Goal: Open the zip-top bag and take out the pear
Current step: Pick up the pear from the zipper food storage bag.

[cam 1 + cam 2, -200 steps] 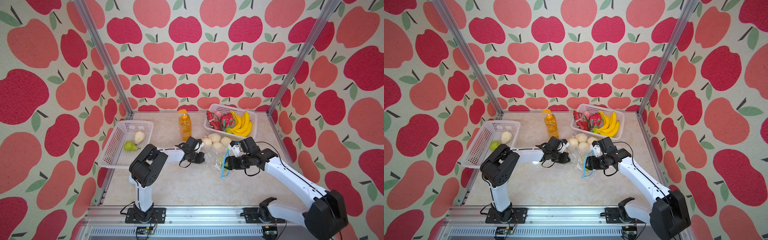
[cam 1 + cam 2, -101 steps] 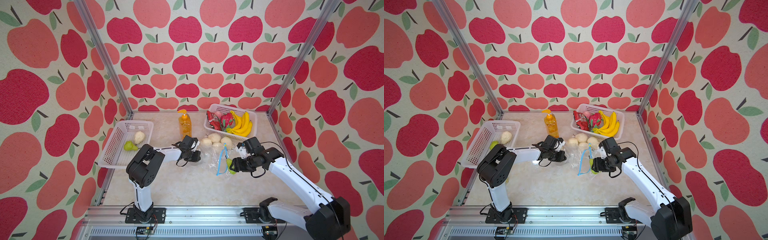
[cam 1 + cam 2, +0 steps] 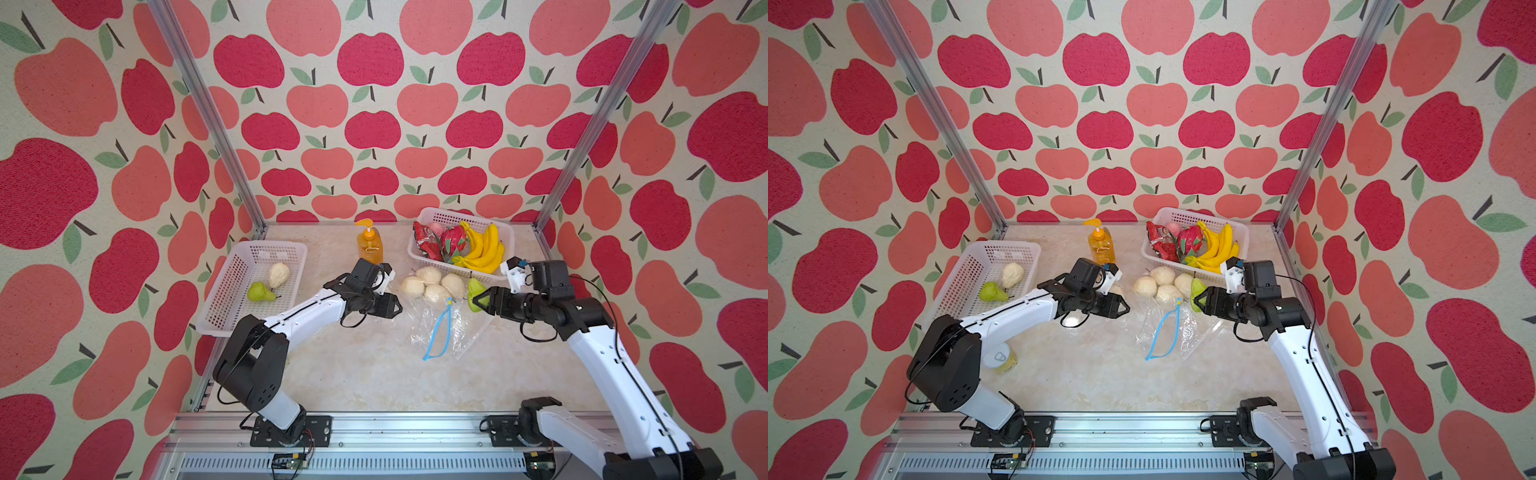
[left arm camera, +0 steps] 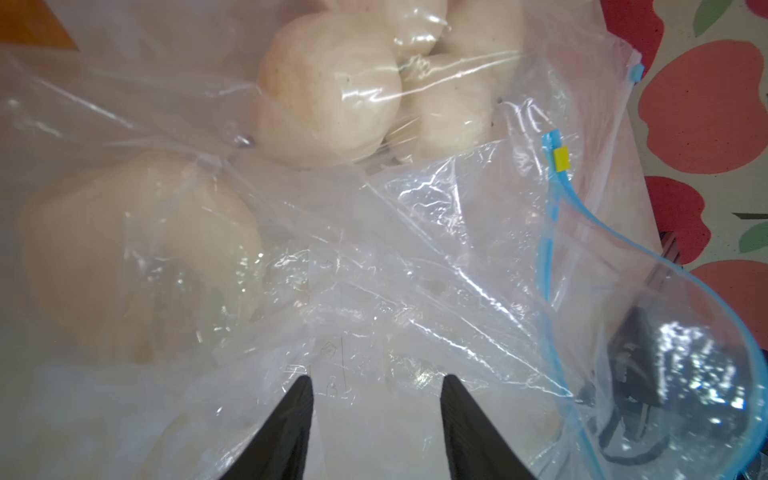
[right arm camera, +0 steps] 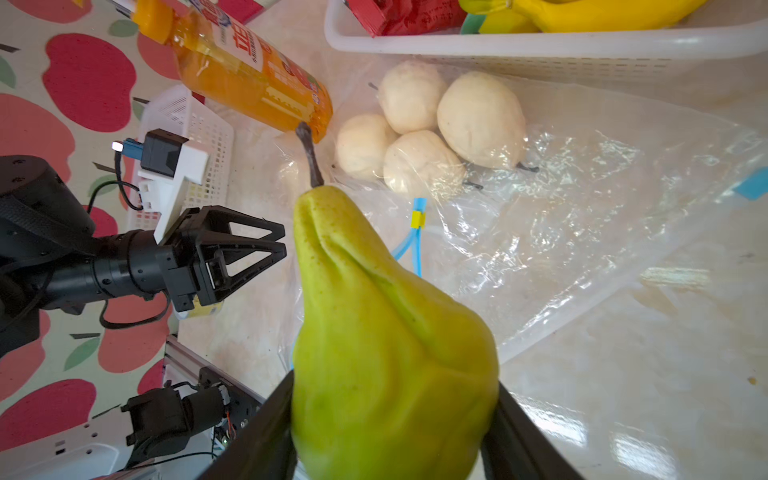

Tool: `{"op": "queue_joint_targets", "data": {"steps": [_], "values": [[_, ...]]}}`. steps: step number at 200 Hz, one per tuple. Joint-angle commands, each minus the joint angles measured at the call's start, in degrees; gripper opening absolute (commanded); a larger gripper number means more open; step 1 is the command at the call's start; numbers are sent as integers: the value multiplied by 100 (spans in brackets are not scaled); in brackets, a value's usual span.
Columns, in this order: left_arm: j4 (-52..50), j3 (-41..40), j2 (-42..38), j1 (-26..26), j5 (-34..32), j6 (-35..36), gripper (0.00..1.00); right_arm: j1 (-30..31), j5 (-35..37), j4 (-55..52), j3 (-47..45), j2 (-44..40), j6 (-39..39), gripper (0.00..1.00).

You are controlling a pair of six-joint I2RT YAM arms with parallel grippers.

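pear (image 5: 374,311) in right gripper (image 5: 392,395), near basket (image 5: 540,43) rim

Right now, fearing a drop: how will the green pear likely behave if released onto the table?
The green pear looks smooth and tapered, so it might slip from the right gripper. With its rounded belly, it would probably tip and roll on the table.

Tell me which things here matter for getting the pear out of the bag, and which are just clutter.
In the job: zip-top bag, green pear in right tool, left tool.
Lying about: soap bottle, banana basket, side basket, pale fruits, can.
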Motion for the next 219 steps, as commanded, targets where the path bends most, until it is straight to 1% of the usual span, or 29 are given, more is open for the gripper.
{"op": "queue_joint_targets", "data": {"steps": [1, 10, 21, 52, 70, 100, 121, 158, 174, 204, 219], "values": [[-342, 152, -386, 215, 466, 92, 64, -27, -777, 813, -34, -119, 288, 49], [-215, 141, -537, 338, 769, 21, 67, -23, -971, 960, -34, -94, 309, 49], [-80, 148, -661, 488, 1097, -97, 73, -22, -1226, 1119, -43, -44, 306, 50], [568, 289, -746, 883, 2266, -674, 80, 24, -1780, 1535, -13, 158, 220, 50], [731, 559, -682, 894, 2588, -924, 82, 164, -1936, 1729, 73, 354, 178, 50], [1306, 854, -563, 800, 3027, -1553, 83, 645, -1883, 1970, 352, 741, 106, 50], [1588, 949, -526, 688, 3119, -1743, 86, 895, -1860, 2151, 481, 972, 180, 50], [1858, 964, -487, 574, 3184, -1962, 88, 1143, -1750, 2309, 656, 1236, 304, 50], [1799, 1035, -443, 486, 3136, -1915, 88, 1234, -1798, 2353, 736, 1326, 326, 51], [2022, 1070, -312, 382, 3137, -2107, 86, 1365, -1924, 2494, 768, 1413, 447, 52], [1993, 1123, -276, 331, 3037, -2104, 86, 1405, -1993, 2615, 741, 1424, 523, 52]]}}
